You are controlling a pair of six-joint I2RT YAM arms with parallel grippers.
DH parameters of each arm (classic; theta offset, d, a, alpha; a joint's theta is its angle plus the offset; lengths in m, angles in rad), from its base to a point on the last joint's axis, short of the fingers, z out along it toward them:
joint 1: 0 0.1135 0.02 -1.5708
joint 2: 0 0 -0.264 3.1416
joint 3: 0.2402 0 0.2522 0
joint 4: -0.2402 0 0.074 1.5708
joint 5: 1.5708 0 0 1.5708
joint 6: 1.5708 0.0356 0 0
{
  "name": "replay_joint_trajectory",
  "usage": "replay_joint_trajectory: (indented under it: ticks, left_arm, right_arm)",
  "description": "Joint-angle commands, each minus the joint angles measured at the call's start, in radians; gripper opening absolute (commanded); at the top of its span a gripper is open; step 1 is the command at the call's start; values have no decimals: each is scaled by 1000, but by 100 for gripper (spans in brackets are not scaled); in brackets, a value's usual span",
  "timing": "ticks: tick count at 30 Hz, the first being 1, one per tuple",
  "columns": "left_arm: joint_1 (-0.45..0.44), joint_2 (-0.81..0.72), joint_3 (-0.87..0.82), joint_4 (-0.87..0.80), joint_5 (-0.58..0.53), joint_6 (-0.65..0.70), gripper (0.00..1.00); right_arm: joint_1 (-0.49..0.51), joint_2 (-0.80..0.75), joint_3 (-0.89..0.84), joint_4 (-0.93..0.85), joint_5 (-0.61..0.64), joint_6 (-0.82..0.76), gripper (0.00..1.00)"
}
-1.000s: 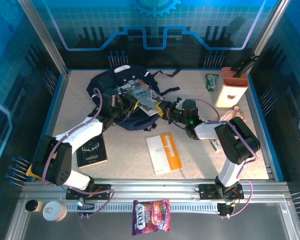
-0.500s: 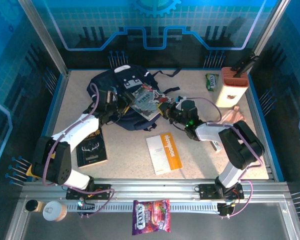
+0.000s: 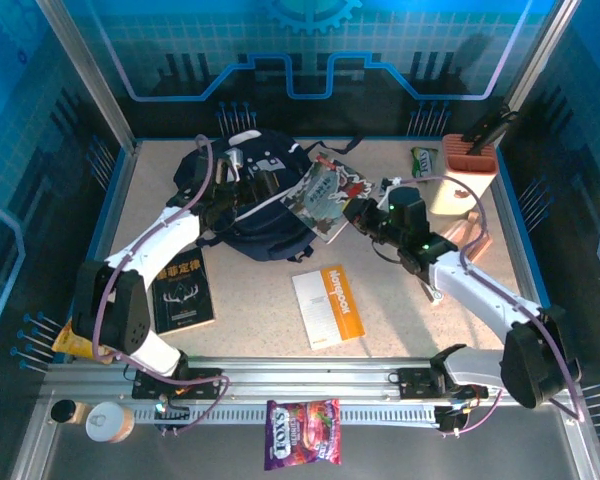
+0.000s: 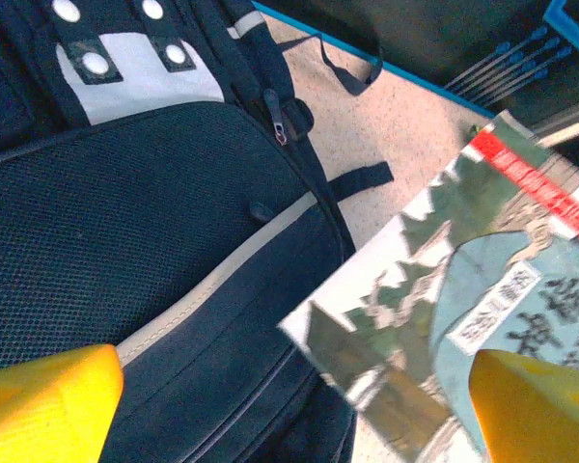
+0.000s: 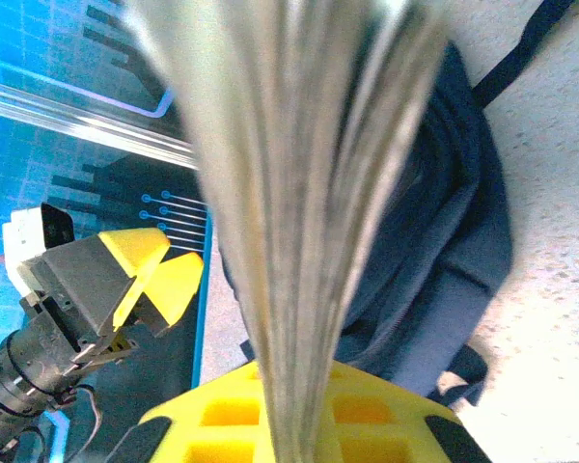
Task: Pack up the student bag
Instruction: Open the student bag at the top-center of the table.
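Observation:
The student bag (image 3: pixel 265 235) lies at the back left of the table, dark navy with pale patches; its mesh panel and zip fill the left wrist view (image 4: pixel 125 222). My left gripper (image 3: pixel 255 185) hovers over it, open, yellow fingertips (image 4: pixel 39 405) wide apart with nothing held. My right gripper (image 3: pixel 358 210) is shut on a picture book (image 3: pixel 325 192) with a green, blue and red cover, held tilted above the bag's right edge. In the right wrist view the book (image 5: pixel 299 145) stands edge-on between the jaws, with the bag (image 5: pixel 454 222) behind it. The book's corner (image 4: pixel 463 289) overlaps the bag.
An orange book (image 3: pixel 328 305) lies mid-table and a black book (image 3: pixel 183 295) by the left arm. A beige holder (image 3: pixel 465 175) and a green packet (image 3: pixel 424 162) stand back right. A snack bag (image 3: pixel 302 447) and a cup (image 3: pixel 108 422) sit on the front rail.
My left gripper has opened and drawn back over the bag. The right arm has swung right, carrying the book up and away from the bag's top.

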Motion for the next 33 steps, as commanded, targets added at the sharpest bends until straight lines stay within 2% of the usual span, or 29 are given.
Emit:
replay_joint_trajectory:
  ticks: [1,4,8,11,15,18,23,27,33]
  left_arm:
    - [-14,16,28,-46,39,170,98]
    - [-31,19,21,-59,38,181,99]
    - [-70,73,72,-160,19,288,99]
    - [-108,114,109,-207,-32,392,99]
    - [-156,179,195,-296,-174,536,98]
    - [-155,256,282,-404,-230,601,94]
    - [-163,369,396,-580,-227,713,81]
    - [-183,411,442,-611,-258,760,75]
    - [-211,457,476,-585,-385,821,66]
  right_arm:
    - [-56,-65,-13,-61,-61,-114,0]
    - [-123,-93,-33,-73,-164,-140,0]
    - [-195,-101,-49,-92,-298,-177,0]
    - [-234,-96,-45,-112,-369,-183,0]
    - [-277,-93,-39,-119,-438,-194,0]
    - [-302,-88,-32,-136,-465,-205,0]
    - [-350,-86,-30,-156,-466,-210,0]
    - [-406,-76,2,-226,-454,-234,0]
    - [-426,-47,46,-256,-468,-277,0]
